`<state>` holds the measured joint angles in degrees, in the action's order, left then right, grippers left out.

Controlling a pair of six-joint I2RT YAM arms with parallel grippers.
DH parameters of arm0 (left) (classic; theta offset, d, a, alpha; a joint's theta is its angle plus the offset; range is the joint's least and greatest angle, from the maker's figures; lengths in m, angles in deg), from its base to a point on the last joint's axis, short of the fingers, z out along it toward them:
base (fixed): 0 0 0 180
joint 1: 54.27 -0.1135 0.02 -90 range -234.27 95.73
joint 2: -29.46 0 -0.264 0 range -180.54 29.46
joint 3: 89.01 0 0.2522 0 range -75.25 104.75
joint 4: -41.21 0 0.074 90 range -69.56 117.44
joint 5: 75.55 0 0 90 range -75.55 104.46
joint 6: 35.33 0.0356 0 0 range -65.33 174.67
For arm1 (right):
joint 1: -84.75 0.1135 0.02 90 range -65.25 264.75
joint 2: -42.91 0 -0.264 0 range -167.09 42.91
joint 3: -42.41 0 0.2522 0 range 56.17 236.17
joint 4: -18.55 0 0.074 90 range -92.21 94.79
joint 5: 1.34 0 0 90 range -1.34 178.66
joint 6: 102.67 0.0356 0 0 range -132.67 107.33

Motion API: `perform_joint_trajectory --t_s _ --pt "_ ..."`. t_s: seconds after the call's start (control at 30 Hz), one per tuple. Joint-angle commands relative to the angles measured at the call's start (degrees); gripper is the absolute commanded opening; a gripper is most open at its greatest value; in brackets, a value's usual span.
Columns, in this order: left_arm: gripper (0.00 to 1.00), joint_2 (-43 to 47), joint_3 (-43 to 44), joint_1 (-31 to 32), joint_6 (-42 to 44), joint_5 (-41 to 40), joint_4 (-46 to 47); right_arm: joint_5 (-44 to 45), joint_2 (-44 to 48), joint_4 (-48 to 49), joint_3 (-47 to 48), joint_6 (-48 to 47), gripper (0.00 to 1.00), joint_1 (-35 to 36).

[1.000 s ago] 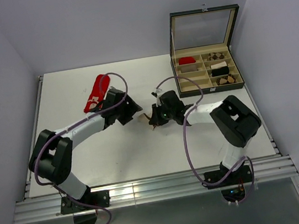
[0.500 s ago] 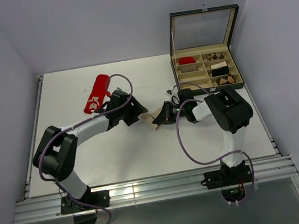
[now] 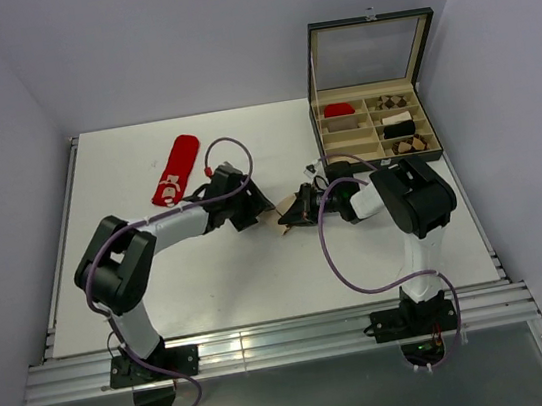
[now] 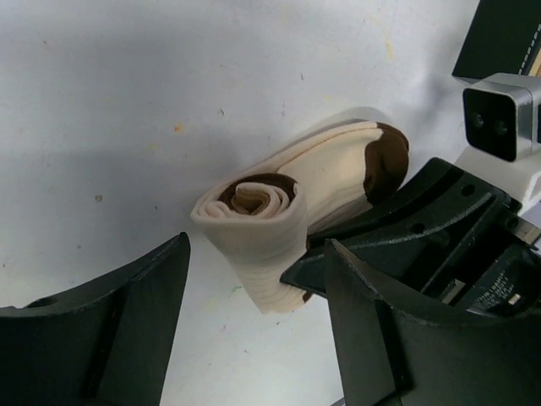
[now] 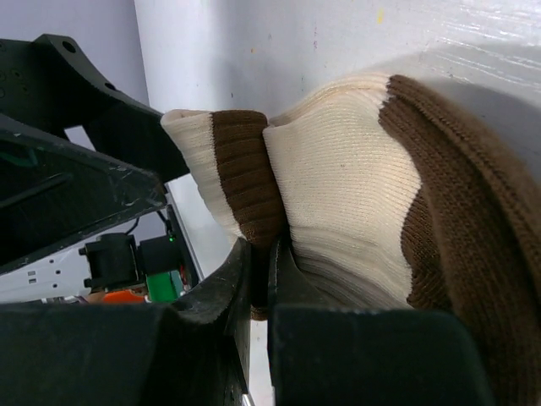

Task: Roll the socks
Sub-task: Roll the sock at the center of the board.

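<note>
The cream sock with brown toe and band lies partly rolled at the table's middle. My right gripper is shut on its brown band, pinching the fabric between both fingers. From the sock's other side my left gripper stands open. The roll's end sits in the gap between its fingers and touches neither. In the top view the two grippers face each other, left and right. The red sock lies flat at the back left, apart from both.
An open compartment box with its lid up stands at the back right, holding a red bundle, brown-patterned bundles and a black-and-white bundle. Purple cables loop off both arms. The right gripper's body crowds the left gripper's right finger.
My left gripper has slid right, up to the cream sock. The right arm has shifted its wrist and forearm back toward the box while keeping hold of the sock.
</note>
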<state>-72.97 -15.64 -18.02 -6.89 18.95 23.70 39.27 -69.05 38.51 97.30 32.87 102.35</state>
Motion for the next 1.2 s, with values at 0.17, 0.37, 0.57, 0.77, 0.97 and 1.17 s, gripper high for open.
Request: perform_joint_trajectory --t_s 0.17,0.37,0.57,0.77,0.97,1.17 --pt "0.66 -4.88 4.98 0.22 3.46 -2.82 0.23 6.14 -4.05 -11.21 -3.33 -3.0 0.0 -0.38" --pt "0.63 -6.73 5.78 0.22 4.78 -3.26 -0.82 6.41 -3.97 -11.48 -3.24 -3.17 0.0 -0.38" --pt "0.47 -7.87 5.34 0.22 5.14 -1.68 -1.09 6.58 -4.05 -11.65 -2.98 -3.26 0.0 -0.38" --pt "0.19 -7.26 4.9 0.4 5.13 -2.38 -3.19 7.98 -1.69 -12.09 -2.63 -5.63 0.0 -0.12" --pt "0.02 -4.45 5.6 0.4 7.06 -4.23 -7.23 14.13 4.91 -16.66 -1.05 -11.16 0.15 3.21" --pt "0.01 -0.14 3.41 0.4 9.08 -8.0 -8.38 16.16 5.35 -19.13 1.86 -12.76 0.28 7.26"
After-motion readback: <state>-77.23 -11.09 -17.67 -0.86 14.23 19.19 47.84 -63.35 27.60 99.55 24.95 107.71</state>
